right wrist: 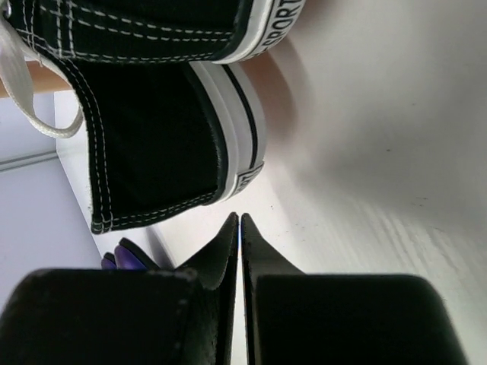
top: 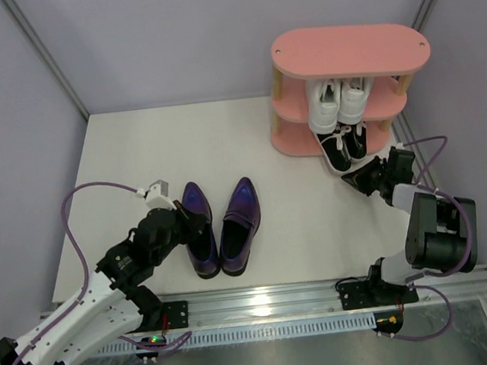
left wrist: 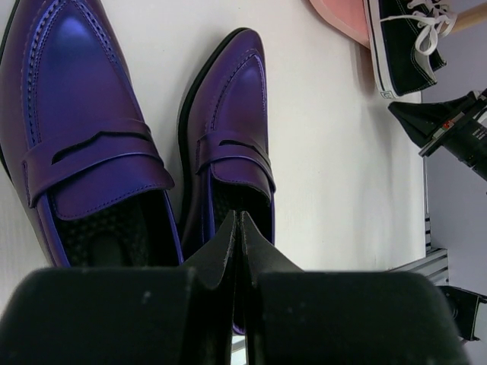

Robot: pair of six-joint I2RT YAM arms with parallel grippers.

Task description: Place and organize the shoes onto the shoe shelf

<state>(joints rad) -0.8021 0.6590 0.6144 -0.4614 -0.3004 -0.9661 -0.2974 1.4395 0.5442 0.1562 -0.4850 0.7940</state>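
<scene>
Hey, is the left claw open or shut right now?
Shut. The left wrist view shows the left claw with its tips pressed together, nothing between them, by the purple loafers.

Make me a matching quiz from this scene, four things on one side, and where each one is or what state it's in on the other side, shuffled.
Column one:
1. purple loafers
2. white sneakers
3. black sneakers
4. left gripper

Column two:
A. on the middle tier of the shelf
B. shut, by the loafers
C. side by side on the table
D. on the bottom tier, heels sticking out

Pairs: 1-C, 2-A, 3-D, 4-B
</scene>
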